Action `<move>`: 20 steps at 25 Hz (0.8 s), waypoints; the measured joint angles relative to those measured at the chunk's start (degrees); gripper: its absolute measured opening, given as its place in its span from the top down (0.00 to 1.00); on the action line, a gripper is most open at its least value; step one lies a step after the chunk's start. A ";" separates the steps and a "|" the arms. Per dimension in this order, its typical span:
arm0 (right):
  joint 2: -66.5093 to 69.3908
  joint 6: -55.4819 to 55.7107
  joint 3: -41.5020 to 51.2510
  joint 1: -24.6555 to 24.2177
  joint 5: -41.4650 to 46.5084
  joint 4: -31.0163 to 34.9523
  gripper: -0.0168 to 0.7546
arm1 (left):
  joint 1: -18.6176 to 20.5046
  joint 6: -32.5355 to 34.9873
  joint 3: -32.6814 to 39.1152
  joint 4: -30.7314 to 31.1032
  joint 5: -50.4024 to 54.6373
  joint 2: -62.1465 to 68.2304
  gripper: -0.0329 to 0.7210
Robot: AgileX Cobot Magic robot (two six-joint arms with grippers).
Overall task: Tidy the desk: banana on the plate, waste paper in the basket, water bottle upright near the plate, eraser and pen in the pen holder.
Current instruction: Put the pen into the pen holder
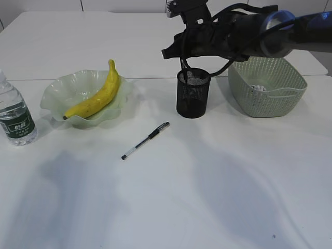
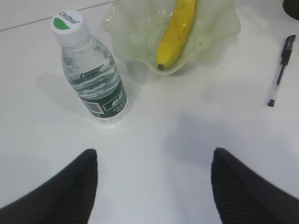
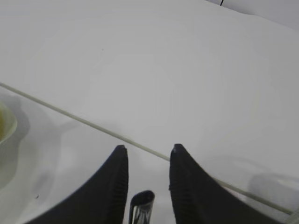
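The banana [image 1: 98,96] [image 2: 177,30] lies on the pale green plate [image 1: 54,98] [image 2: 219,37]. Left of the plate the water bottle [image 1: 15,116] [image 2: 93,79] stands upright. The pen [image 1: 146,140] [image 2: 280,70] lies on the table. White waste paper [image 1: 258,87] sits in the green basket [image 1: 290,93]. My right gripper [image 1: 167,53] [image 3: 148,149] hovers over the black mesh pen holder [image 1: 193,96], jaws apart. A small dark glossy piece [image 3: 142,207] sits low between them; I cannot tell whether it is the eraser. My left gripper [image 2: 154,156] is open over bare table below the bottle.
A seam [image 3: 84,122] runs across the white table behind the plate and holder. The right arm [image 1: 270,31] stretches in from the right above the basket. The pen holder's edge [image 2: 292,7] shows in the top right corner of the left wrist view.
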 joint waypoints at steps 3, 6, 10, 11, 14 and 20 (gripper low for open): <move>0.00 1.36 -1.56 0.00 0.53 0.00 0.68 | 0.00 0.00 0.00 0.00 0.00 0.00 0.24; 0.00 3.17 -3.02 0.00 1.26 0.00 0.68 | 0.00 0.00 0.00 0.00 0.00 0.00 0.24; 0.00 5.54 -4.99 0.00 4.03 0.00 0.68 | 0.00 0.00 0.00 0.00 0.00 0.00 0.24; 0.00 6.09 -5.59 0.00 4.75 0.10 0.68 | 0.00 0.00 0.00 0.00 0.00 0.00 0.24; -0.12 8.95 -8.10 0.00 7.90 0.49 0.67 | 0.00 0.00 0.00 0.00 0.00 0.00 0.24; -2.76 13.95 -10.60 0.00 11.83 5.81 0.67 | 0.00 0.00 0.00 0.00 0.00 0.00 0.24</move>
